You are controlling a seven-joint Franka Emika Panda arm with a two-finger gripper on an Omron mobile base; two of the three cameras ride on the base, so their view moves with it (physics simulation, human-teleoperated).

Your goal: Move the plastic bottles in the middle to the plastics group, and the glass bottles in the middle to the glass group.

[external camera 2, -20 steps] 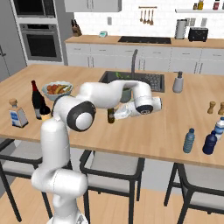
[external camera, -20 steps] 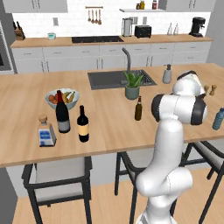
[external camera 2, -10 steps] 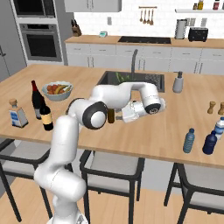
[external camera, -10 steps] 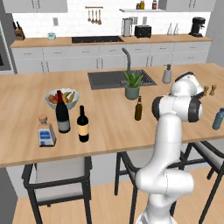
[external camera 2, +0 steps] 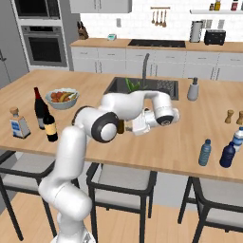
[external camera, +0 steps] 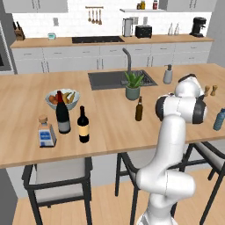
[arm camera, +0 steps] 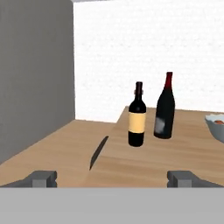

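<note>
Island counter (external camera: 110,127), wood top. Gripper (arm camera: 112,177) spread wide, nothing between the fingertips; it looks level along the counter at two wine bottles. Yellow-label wine bottle (external camera: 83,125) upright near the front edge, left half; grey-label wine bottle (external camera: 63,114) just beside it, further back, next to the fruit bowl (external camera: 63,97). Square clear bottle (external camera: 45,132) at the front left. Slim brown bottle (external camera: 139,109) mid-counter, in front of the potted plant (external camera: 132,85). Small blue plastic bottle (external camera 2: 205,153) near the front right edge, beside a darker blue bottle (external camera 2: 227,154).
</note>
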